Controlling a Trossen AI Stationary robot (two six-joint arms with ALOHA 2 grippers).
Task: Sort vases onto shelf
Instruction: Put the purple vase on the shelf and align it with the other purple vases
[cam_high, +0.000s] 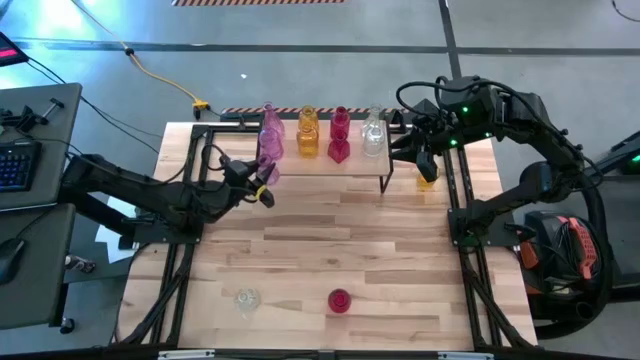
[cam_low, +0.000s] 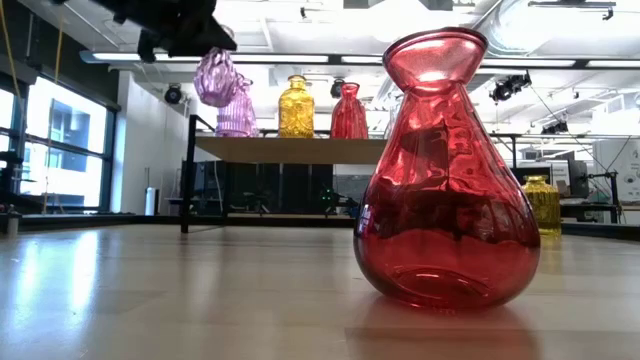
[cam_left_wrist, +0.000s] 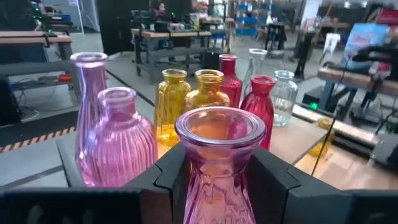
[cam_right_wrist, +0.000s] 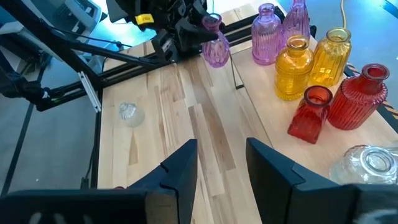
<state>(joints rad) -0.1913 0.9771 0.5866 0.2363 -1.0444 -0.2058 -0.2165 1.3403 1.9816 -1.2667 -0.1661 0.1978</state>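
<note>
The shelf (cam_high: 330, 168) stands at the table's far edge and carries several vases in a row: pink (cam_high: 270, 128), amber (cam_high: 307, 132), red (cam_high: 340, 136) and clear (cam_high: 373, 134). My left gripper (cam_high: 262, 188) is shut on another pink vase (cam_high: 268, 166) by the shelf's left front corner; in the low view this vase (cam_low: 215, 78) hangs above the shelf top. My right gripper (cam_high: 418, 165) is open with nothing in it. It hovers off the shelf's right end, over a small amber vase (cam_high: 427, 181) that stands on the table. My left gripper pinches the pink vase's neck (cam_left_wrist: 217, 177), just under the flared rim, between its two fingers (cam_left_wrist: 171, 177). The fingers reach in level from the table's left side. The vase is lifted clear of table and shelf, mouth up and slightly tilted, its body below the fingers.
A red vase (cam_high: 340, 300) and a clear vase (cam_high: 246, 298) stand near the table's front edge. Bare tabletop (cam_high: 330, 240) lies between them and the shelf. Black frame rails run along both table sides.
</note>
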